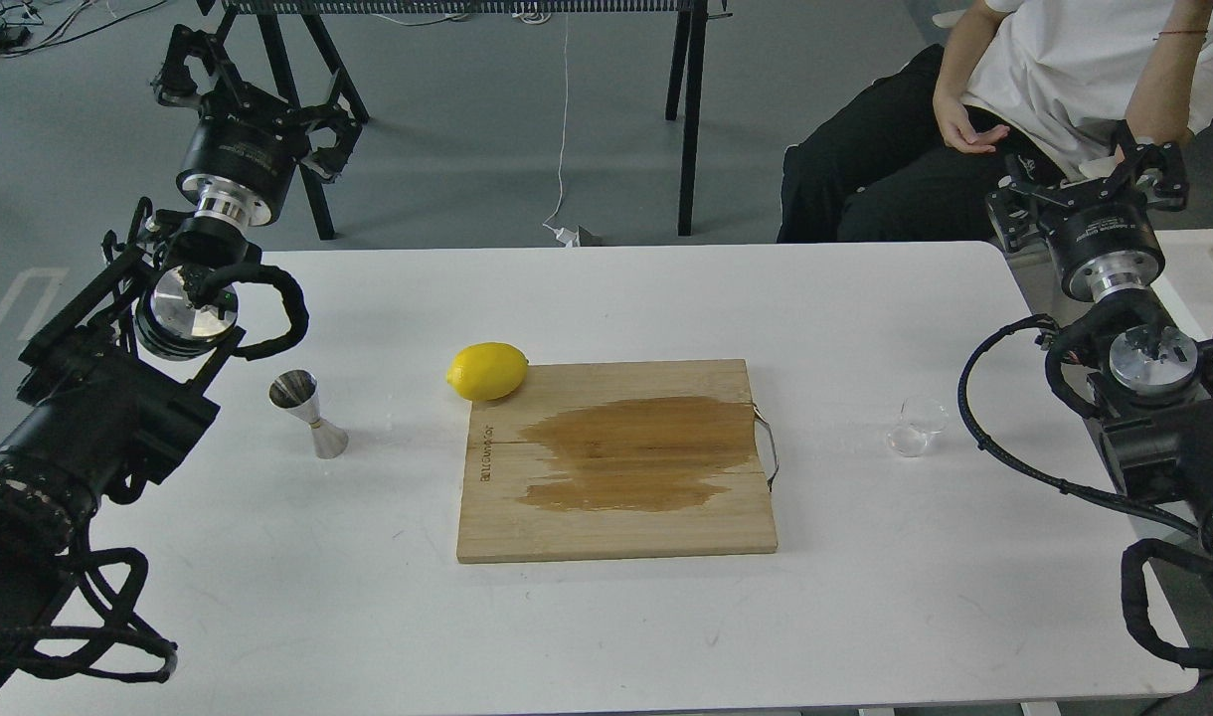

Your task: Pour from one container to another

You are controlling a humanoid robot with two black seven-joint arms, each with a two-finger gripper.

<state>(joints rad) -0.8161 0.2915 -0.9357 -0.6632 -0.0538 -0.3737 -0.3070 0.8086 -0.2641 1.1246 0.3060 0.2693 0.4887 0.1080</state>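
One glass cup (917, 426), one jigger (308, 400)

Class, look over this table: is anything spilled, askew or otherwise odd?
Yes: the wooden cutting board carries a large dark wet-looking patch across its middle, like spilled liquid soaked in. The jigger and glass cup stand upright.

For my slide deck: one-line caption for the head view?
Before pouring: glass cup right, steel jigger left, lemon by wet cutting board; both hands raised.
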